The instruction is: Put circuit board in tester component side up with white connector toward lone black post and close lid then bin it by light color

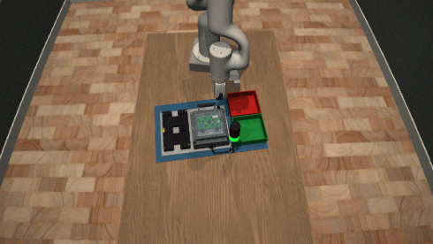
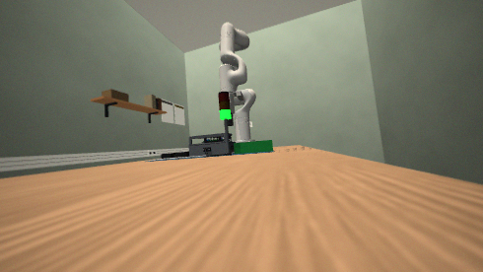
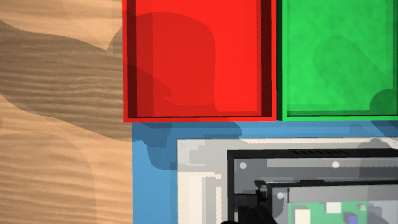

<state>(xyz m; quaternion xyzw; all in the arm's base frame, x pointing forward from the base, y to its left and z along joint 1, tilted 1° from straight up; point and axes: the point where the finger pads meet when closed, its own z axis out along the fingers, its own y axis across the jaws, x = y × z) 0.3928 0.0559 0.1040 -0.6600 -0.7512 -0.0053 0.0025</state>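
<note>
The green circuit board [image 1: 208,123] [image 3: 345,212] lies flat in the grey tester [image 1: 193,133] [image 2: 211,146] [image 3: 300,159], under its clear framed lid, which lies down flat. The signal light [image 1: 233,138] [image 2: 225,114] at the tester's front right corner glows green. My gripper [image 1: 218,95] [image 3: 247,219] is shut on nothing and hangs at the tester's back edge, just above a small black part [image 3: 260,192] of the lid frame. The red bin [image 1: 243,103] [image 3: 200,60] and the green bin [image 1: 252,129] [image 2: 252,146] [image 3: 340,55] stand side by side to the right, both empty.
The empty black tray [image 1: 176,130] sits left of the tester on the blue mat [image 1: 160,152] [image 3: 150,175]. The arm's base stands at the back of the wooden table [image 1: 212,194]. The light's post stands close to the green bin's near left corner.
</note>
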